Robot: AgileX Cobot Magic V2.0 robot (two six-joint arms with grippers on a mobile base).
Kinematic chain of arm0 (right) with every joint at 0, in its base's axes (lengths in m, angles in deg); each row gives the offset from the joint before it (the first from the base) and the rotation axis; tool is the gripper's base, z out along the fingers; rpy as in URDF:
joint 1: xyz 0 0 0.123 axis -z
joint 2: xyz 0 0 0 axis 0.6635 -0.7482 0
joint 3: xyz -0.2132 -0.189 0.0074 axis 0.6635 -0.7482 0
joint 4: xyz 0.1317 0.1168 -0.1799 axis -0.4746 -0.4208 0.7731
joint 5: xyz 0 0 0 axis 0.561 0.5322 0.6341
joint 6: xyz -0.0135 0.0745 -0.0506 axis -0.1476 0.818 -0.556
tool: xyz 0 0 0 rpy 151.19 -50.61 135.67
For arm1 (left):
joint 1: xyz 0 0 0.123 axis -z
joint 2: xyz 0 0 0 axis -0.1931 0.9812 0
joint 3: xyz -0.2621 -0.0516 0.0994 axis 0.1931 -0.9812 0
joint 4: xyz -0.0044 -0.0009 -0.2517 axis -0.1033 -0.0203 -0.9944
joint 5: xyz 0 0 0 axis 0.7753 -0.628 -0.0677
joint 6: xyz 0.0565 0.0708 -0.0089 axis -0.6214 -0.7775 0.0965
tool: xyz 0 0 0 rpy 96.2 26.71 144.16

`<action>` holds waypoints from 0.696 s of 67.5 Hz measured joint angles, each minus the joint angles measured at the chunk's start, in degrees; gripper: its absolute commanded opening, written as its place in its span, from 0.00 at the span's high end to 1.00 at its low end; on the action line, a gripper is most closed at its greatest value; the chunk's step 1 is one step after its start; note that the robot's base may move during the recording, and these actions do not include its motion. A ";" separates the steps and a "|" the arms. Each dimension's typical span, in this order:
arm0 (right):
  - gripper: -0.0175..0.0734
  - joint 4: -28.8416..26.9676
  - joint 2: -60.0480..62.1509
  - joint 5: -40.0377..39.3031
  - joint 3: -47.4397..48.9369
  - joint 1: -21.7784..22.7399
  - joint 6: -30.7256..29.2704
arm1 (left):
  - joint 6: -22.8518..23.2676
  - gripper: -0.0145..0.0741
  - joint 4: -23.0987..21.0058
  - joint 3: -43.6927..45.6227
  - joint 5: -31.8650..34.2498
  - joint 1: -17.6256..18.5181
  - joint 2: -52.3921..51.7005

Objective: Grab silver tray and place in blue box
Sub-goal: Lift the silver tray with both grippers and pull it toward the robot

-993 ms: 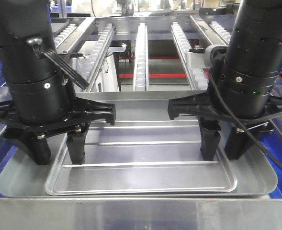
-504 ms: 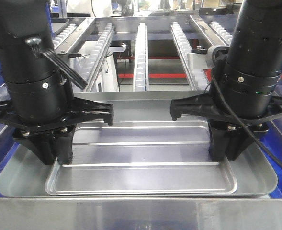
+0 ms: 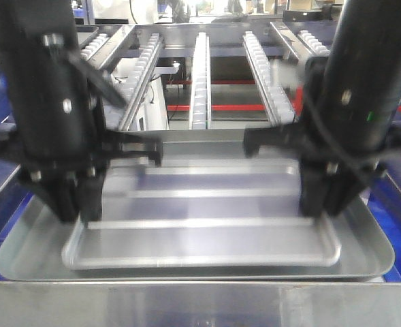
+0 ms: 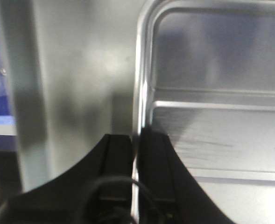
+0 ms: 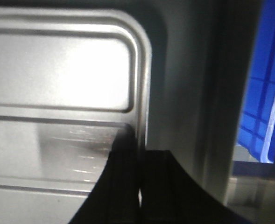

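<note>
black jaws of the left gripper [image 4: 138,140] were drawn almost together, pinching the rolled rim of the silver tray [image 4: 221,140] on its left short side, one jaw inside the rim and one outside. the right gripper [image 5: 139,154] did the same on the opposite rim, closed to a thin slit with the metal edge between its jaws.

judgement: the rim was taken because the tray was nested flat in the duller grey pan [image 3: 23,248], leaving no other edge to grasp. a grip at each end should keep such a wide, shallow piece level.

the front view was smeared, so i could not tell if the tray was clear of the pan floor.

the blue box [image 5: 263,93] showed just past the pan's right wall. the tray was not yet in it.
</note>
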 measured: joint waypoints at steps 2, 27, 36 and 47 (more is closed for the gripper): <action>0.75 0.00 1.05 0.53 0.14 0.00 0.81 | 0.00 0.85 -0.36 0.14 -0.25 0.00 -0.97; 0.75 2.38 10.64 6.93 -2.02 -5.86 9.52 | 6.18 0.85 1.79 -2.40 -5.49 4.83 -11.30; 0.75 2.88 13.49 7.91 -4.93 -9.12 12.82 | 9.05 0.85 1.93 -6.09 -6.54 8.15 -15.01; 0.75 2.96 17.52 8.30 -8.14 -13.20 16.74 | 12.84 0.85 1.93 -10.97 -6.54 12.06 -19.80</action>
